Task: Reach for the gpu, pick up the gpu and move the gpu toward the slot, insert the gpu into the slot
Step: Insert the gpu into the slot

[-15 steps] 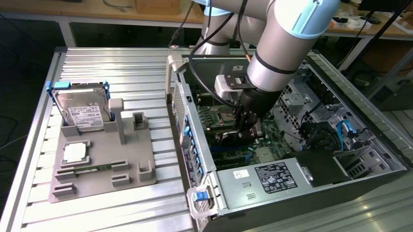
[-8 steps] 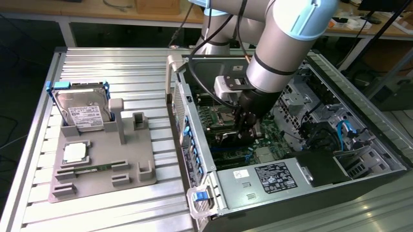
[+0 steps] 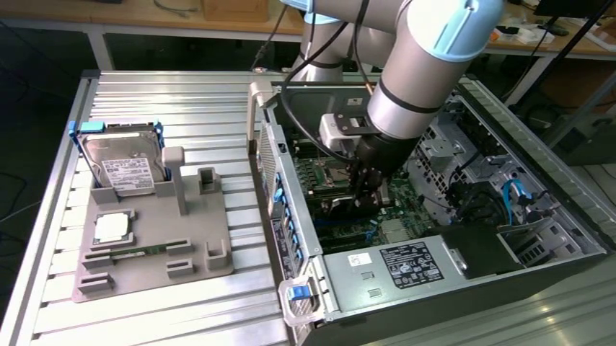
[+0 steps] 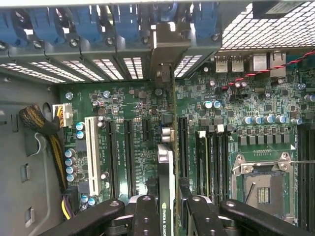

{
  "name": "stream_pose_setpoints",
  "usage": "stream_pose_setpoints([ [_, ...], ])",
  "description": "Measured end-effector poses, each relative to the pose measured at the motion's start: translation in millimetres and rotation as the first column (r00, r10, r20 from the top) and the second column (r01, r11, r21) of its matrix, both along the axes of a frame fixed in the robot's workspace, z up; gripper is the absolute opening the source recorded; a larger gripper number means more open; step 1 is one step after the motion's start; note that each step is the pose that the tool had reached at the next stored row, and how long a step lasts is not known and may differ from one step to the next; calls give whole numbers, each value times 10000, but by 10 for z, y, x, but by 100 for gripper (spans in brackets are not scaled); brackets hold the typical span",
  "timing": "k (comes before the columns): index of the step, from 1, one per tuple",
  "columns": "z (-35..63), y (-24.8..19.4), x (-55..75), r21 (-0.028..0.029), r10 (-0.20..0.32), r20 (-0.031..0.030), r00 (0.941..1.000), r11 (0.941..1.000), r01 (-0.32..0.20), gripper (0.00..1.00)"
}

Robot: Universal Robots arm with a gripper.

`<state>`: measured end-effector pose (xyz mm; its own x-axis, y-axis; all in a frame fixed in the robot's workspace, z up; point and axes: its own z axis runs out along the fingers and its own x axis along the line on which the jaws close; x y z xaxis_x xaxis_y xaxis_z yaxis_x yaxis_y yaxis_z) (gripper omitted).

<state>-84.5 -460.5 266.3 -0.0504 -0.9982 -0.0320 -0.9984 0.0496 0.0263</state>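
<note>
Well apart from the gripper [image 3: 368, 193], on the exterior view's left, a silver hard drive [image 3: 125, 169] stands upright in a grey fixture [image 3: 198, 270] on the slatted metal table [image 3: 164, 86]; nearer the tool, the open computer case [image 3: 288, 238] lies on its side; the robot arm [image 3: 423, 72] slants down into it from the exterior view's upper right, wrist bent so the gripper points down at the green motherboard [image 4: 133, 108]; a silver-grey power supply [image 3: 409, 263] sits near the gripper, toward the exterior view's right.

In the wrist view, the two black fingers [image 4: 146, 216] are closed on the gpu [image 4: 166, 167], one against each flat face; the thin dark card stands on edge, its long axis running straight ahead of the gripper, parallel to the dark expansion connectors [image 4: 129, 152] just beside it; its silver bracket [image 4: 165, 46] is the end farthest from the fingers, at the case's rear wall among the blue clips [image 4: 86, 22]; the processor socket [image 4: 263, 189] lies on the card's other side; whether the card's lower edge has met the slot cannot be told.
</note>
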Motion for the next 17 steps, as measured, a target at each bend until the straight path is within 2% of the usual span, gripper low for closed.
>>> stream_pose_setpoints([
  [7, 22, -35, -1, -8, 0, -1, 10000, 10000, 0, 27],
  [8, 18, -39, -19, -37, 1, 0, 10000, 10000, -1, 27],
  [10, 1, -12, -26, -40, 0, -2, 10000, 10000, 0, 27],
  [17, 24, -25, -26, -43, 0, -1, 10000, 10000, 0, 27],
])
